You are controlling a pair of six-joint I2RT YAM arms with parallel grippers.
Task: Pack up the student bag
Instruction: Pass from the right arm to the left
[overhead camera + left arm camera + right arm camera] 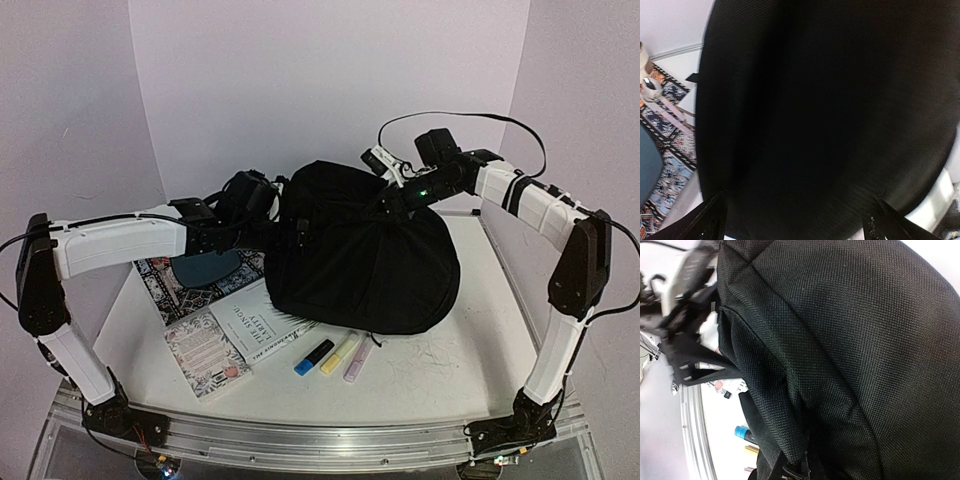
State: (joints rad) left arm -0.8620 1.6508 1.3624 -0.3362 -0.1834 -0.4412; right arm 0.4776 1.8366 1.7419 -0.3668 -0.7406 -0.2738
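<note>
The student bag (360,250), a large black fabric backpack, lies bulging in the middle of the table. My left gripper (285,228) is against its left side. In the left wrist view the fingertips (710,222) stand wide apart, open, and the black fabric (830,115) fills the space between them. My right gripper (392,198) is at the bag's upper right. It is shut on a fold of the bag's fabric (805,460), and the creases run towards that pinch. Its own fingers are hidden by the cloth.
A patterned mat with a dark teal plate (205,268) lies left of the bag, under my left arm. Two books (205,355) (255,325) lie in front of it. Blue (314,357), yellow (338,354) and pink (357,361) highlighters lie by the bag's front edge.
</note>
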